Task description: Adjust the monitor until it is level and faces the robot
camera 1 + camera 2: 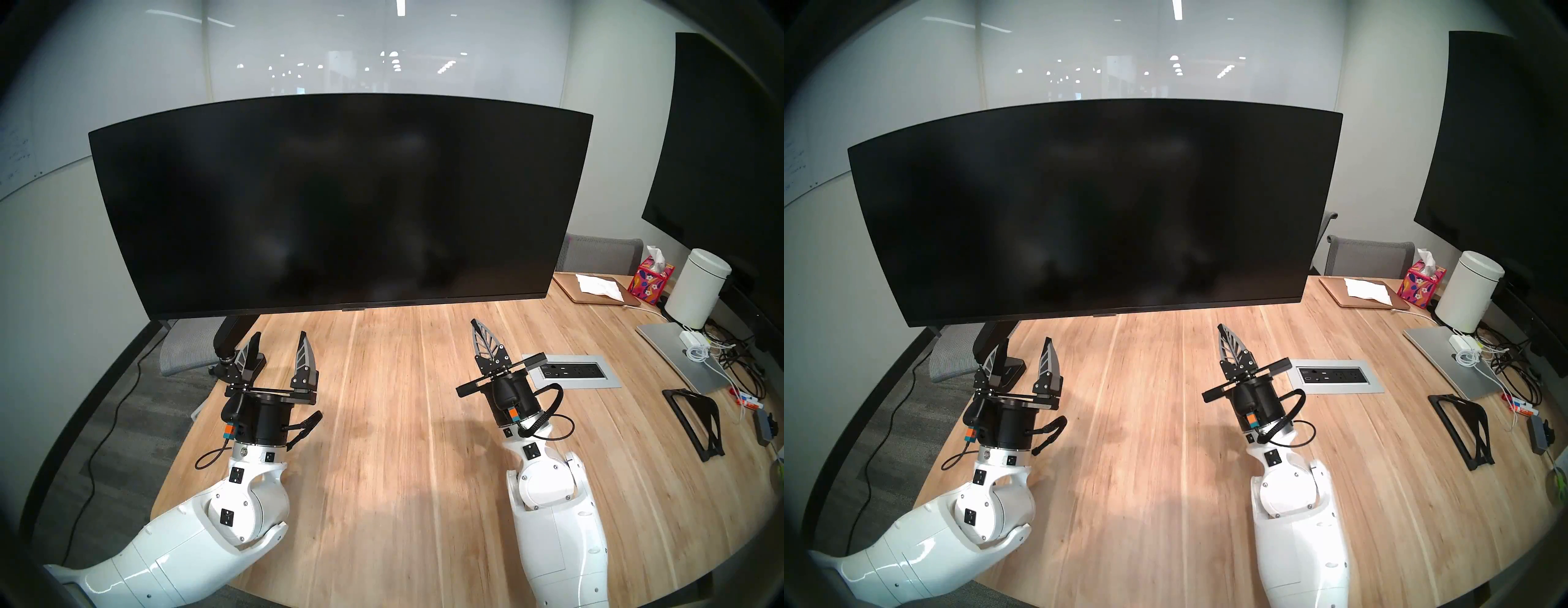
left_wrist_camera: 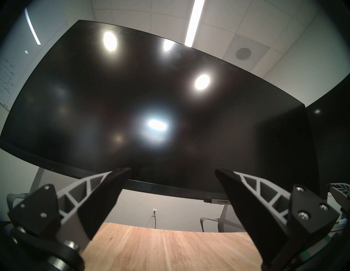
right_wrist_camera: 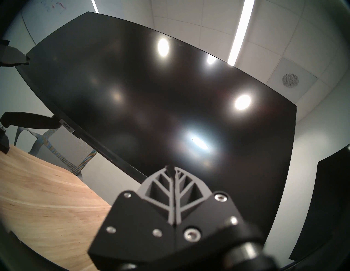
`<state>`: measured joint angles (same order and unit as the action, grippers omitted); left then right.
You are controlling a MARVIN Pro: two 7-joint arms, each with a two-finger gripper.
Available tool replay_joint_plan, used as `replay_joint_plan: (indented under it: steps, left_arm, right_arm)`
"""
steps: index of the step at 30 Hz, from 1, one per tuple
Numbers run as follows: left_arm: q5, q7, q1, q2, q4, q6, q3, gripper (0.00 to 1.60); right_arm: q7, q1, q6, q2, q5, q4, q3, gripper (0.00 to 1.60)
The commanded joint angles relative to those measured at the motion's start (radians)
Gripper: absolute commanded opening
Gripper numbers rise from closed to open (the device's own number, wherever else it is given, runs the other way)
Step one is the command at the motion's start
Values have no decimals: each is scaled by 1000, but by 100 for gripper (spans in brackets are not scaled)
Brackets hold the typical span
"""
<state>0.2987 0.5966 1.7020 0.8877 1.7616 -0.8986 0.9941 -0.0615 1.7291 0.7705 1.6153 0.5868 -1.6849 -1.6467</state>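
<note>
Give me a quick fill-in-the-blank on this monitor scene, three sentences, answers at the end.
1. The monitor has its ____ end higher in the head view.
2. The left tool is ____, touching nothing.
3. The right tool is ____, below the monitor's bottom edge.

Missing words: right; open; shut

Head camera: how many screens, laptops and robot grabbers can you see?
Screens: 2, the monitor and the wall screen
Closed laptops: 2, silver laptop, tan laptop
Grabbers: 2, left gripper, right gripper
Total: 6
</note>
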Motion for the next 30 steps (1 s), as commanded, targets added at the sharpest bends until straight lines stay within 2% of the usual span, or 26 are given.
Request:
replay_joint_plan:
  steps: [1, 24, 30]
  left_arm:
    - [3, 1, 0, -1, 16, -1, 2, 160]
    - [3, 1, 0, -1, 16, -1, 2, 160]
    - [34, -25, -6, -29, 20, -7, -10, 160]
  right_arm:
    - [4, -10, 6, 1, -5, -16, 3, 13]
    - [4, -10, 6, 1, -5, -15, 2, 13]
    - [4, -10, 6, 1, -5, -15, 2, 13]
